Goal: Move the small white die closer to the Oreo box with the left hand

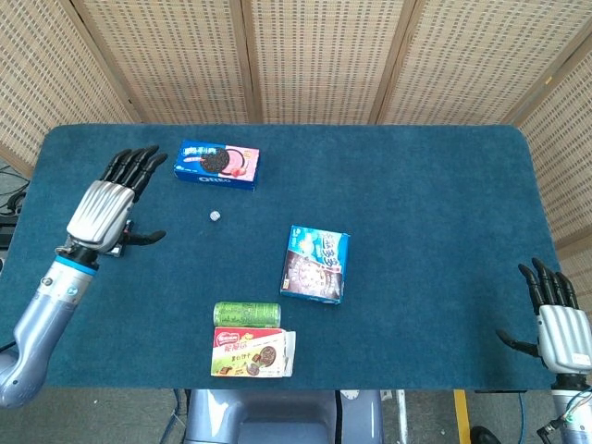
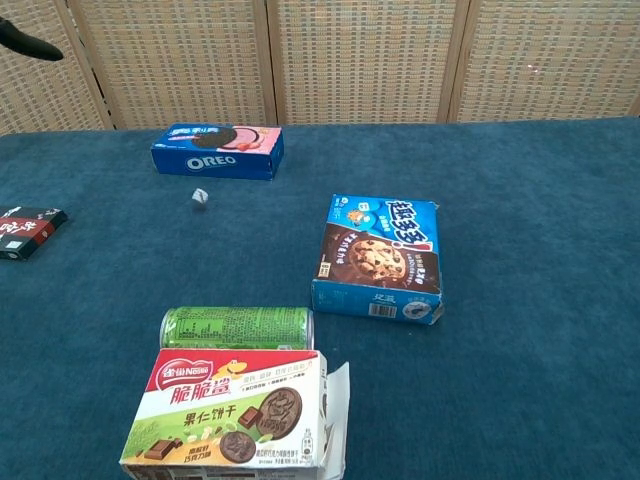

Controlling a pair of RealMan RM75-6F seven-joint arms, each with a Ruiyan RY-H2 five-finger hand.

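Table (image 1: 416,185); both hands overhead

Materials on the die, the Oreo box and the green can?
Die: probably hard plastic, white with dark pips; too small to be sure. Oreo box: printed cardboard, slightly glossy, folded edges. Green can: likely aluminium, cylindrical with a light sheen.

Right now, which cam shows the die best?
Chest view: the die appears larger, lying just in front of the Oreo box. In the head view it is only a tiny white speck.
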